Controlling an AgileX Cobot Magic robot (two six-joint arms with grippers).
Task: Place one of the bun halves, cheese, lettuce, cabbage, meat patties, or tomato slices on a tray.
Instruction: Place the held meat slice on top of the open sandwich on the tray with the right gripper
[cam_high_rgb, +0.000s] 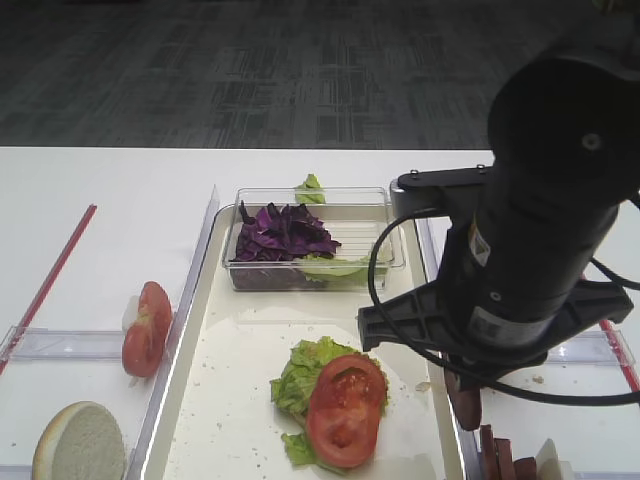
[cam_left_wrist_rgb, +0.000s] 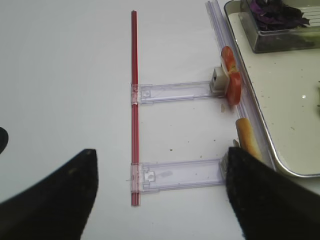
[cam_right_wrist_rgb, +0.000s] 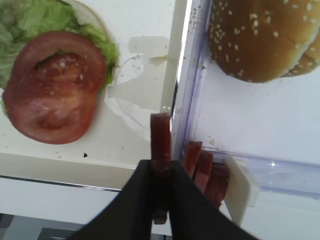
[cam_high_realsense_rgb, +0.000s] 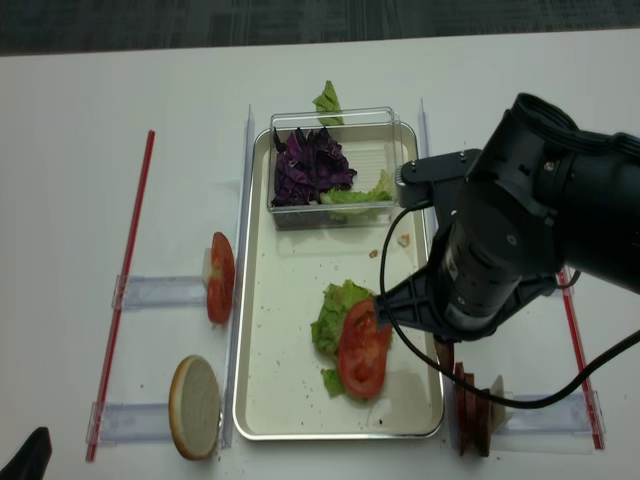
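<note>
A white table (cam_high_realsense_rgb: 80, 90) holds a cream tray (cam_high_realsense_rgb: 262, 400) with lettuce (cam_high_realsense_rgb: 335, 310) and a tomato slice (cam_high_realsense_rgb: 362, 348). The right gripper (cam_right_wrist_rgb: 161, 165) pinches a meat slice (cam_right_wrist_rgb: 161, 137) above the tray's right rim. The left gripper (cam_left_wrist_rgb: 160, 190) is spread wide.

Tomato slices (cam_high_realsense_rgb: 363, 350) top lettuce (cam_high_realsense_rgb: 331, 318) (on the tray (cam_high_realsense_rgb: 268, 400)).

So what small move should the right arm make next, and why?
Probably carry the meat slice left, over the tray, toward the tomato. The right gripper is shut on the slice and holds it upright just above the tray's right rim, beside the row of remaining slices. The tomato already lies on lettuce, so meat seems next.
</note>
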